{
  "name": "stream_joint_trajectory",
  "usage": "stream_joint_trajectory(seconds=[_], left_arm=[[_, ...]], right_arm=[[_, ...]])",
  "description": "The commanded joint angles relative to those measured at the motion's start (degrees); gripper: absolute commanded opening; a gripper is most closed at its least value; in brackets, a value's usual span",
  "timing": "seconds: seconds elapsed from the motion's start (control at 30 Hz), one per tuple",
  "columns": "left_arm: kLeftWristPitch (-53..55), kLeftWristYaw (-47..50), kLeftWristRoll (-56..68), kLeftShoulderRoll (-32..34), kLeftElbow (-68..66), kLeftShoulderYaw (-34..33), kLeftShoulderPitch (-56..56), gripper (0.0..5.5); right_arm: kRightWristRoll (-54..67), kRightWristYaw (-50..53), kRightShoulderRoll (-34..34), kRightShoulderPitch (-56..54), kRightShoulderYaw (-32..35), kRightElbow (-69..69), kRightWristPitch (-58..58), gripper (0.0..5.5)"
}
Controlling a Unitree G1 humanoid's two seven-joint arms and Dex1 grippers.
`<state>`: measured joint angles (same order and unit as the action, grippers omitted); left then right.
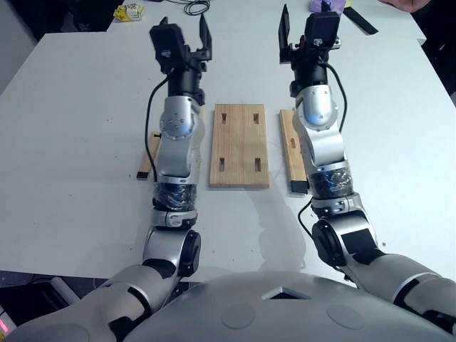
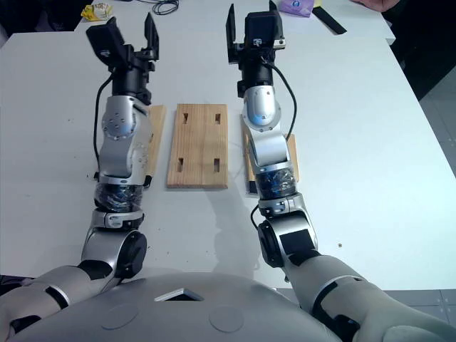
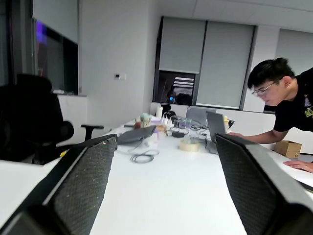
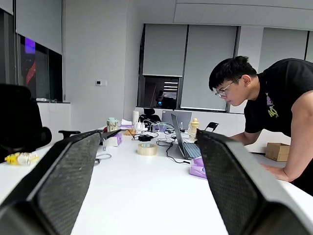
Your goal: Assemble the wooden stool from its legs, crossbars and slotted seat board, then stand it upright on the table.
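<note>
Two arms reach far over the worktop (image 1: 71,107), left pincer (image 3: 166,138) and right pincer (image 4: 149,132) both spread apart. Between them the slotted seat board (image 1: 239,146) lies flat, a wooden piece (image 1: 291,153) near its right edge.

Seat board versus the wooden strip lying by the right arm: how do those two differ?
The seat board is wide, while the wooden strip is narrow. The seat board has four slots cut through it; the wooden strip shows at most one small cut. The seat board lies fully in the open between the arms, and the wooden strip is partly covered by the right arm. Both are pale wood, flat on the table.
</note>
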<state>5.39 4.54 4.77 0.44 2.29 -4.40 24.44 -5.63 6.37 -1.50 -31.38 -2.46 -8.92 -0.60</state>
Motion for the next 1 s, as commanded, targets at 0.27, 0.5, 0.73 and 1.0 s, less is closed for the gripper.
stream_joint_trajectory(seconds=[0.27,0.5,0.73,1.0], left_arm=[[2.6,-1.4,-4.1,4.4,8.2,0.7,-9.3,3.68],[3.1,-3.3,-4.2,4.1,11.6,2.7,-12.2,3.68],[7.8,-1.3,-2.8,0.6,16.4,2.3,-15.2,3.68],[16.2,0.4,-2.1,-3.6,23.9,4.3,-22.6,3.68]], right_arm=[[1.2,-0.9,1.6,7.2,2.7,9.1,-7.2,3.62],[0.9,-1.8,2.7,10.2,2.7,13.3,-9.5,3.62],[-0.2,-2.8,3.2,14.2,1.3,19.9,-16.3,3.62],[-0.2,-4.0,4.5,19.3,1.6,25.9,-23.0,3.62]])
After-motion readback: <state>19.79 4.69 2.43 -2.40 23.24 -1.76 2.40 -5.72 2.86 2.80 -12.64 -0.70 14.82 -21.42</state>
